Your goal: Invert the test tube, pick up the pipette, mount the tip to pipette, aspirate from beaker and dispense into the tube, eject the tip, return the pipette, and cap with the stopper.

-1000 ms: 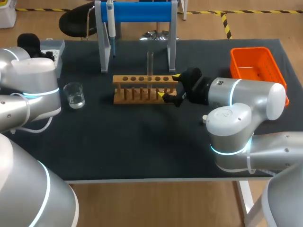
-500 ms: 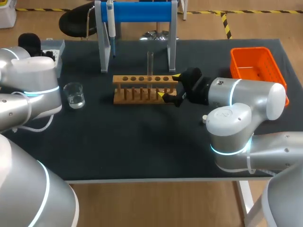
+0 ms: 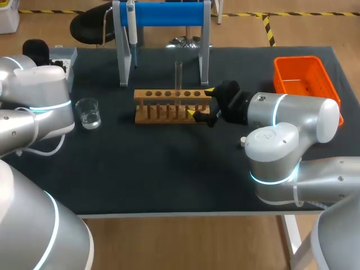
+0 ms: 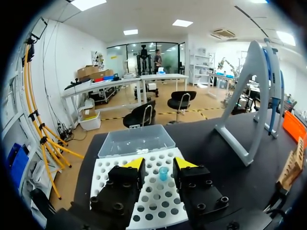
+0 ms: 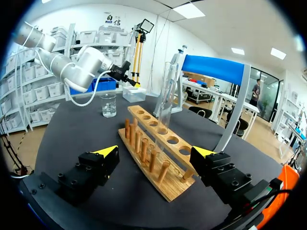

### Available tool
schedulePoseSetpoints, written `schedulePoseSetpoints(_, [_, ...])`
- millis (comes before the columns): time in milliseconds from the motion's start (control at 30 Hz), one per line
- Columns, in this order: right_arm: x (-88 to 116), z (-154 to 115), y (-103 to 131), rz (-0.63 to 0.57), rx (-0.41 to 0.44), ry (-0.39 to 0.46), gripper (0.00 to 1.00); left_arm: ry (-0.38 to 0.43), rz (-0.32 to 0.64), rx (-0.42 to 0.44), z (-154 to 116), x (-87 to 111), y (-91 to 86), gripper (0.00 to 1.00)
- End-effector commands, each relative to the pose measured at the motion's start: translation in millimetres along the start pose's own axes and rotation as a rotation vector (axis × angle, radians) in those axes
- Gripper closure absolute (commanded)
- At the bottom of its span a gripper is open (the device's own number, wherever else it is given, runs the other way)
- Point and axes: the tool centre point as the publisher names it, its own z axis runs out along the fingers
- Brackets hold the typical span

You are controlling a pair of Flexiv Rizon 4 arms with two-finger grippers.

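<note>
A clear test tube [image 3: 178, 75] [image 5: 165, 96] stands upright in the wooden rack [image 3: 169, 106] [image 5: 169, 143]. My right gripper [image 3: 201, 103] [image 5: 156, 153] is open, its yellow tips on either side of the rack's right end, not touching it. The pipette [image 3: 131, 27] hangs on the blue-topped stand [image 3: 166, 14] [image 4: 253, 96]. A glass beaker [image 3: 88, 112] [image 5: 109, 105] holding liquid sits left of the rack. My left gripper [image 4: 159, 165] hovers over the white tip rack [image 4: 158, 201] [image 3: 63, 59], open, with a small blue piece [image 4: 163, 173] between its fingers, untouched.
An orange basket [image 3: 306, 79] sits at the table's back right. A clear lid [image 4: 136, 140] lies just beyond the white tip rack. Dark bare tabletop stretches in front of the wooden rack.
My left arm's elbow has shifted slightly to the right at the table's left edge. The right arm, tube and rack have not moved.
</note>
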Motion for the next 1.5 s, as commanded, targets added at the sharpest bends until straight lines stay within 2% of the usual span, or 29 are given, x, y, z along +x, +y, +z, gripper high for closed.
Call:
schedulePoseSetpoints(33, [-0.4,-0.6,-0.6,0.0,-0.002,0.002,0.0,0.001,0.0,-0.002,4.2,-0.8,0.0,0.66])
schedulePoseSetpoints(667, [-0.4,-0.6,-0.6,0.0,-0.002,0.002,0.0,0.005,0.001,-0.011,5.9,0.4,3.1,0.71])
schedulePoseSetpoints(867, [-0.4,-0.6,-0.6,0.0,-0.002,0.002,0.0,0.004,0.004,-0.01,4.9,0.4,2.5,0.82])
schedulePoseSetpoints(1500, [-0.4,-0.6,-0.6,0.0,-0.002,0.002,0.0,0.011,0.012,-0.012,3.5,2.0,2.3,0.84])
